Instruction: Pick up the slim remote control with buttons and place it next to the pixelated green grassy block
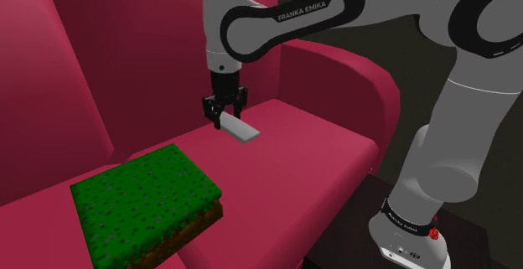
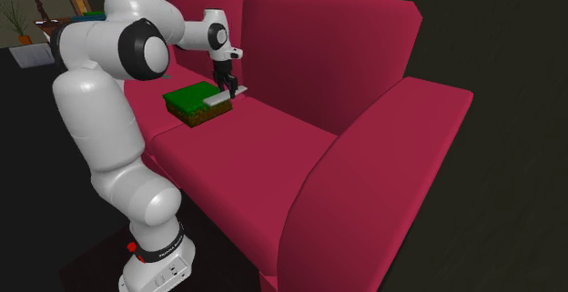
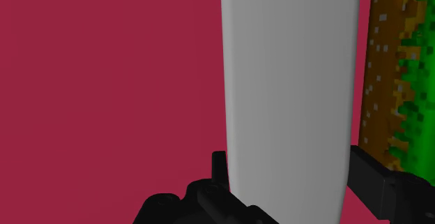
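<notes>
Carrying phase: I'm judging the pick done.
gripper (image 1: 225, 114): clamping one end of grey remote (image 1: 241, 131).
remote: hanging tilted mid-frame over sofa seat (image 1: 310, 154), grassy block (image 1: 138, 192) lower left.
next: I'm planning touchdown beside grassy block, then release.

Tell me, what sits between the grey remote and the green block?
Only bare red sofa cushion; the wrist view shows a narrow strip of it between the remote and the block.

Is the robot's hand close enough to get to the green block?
Probably yes. The gripper, shut on the grey remote, hangs over the red sofa seat beside the green block, with nothing between them.
</notes>
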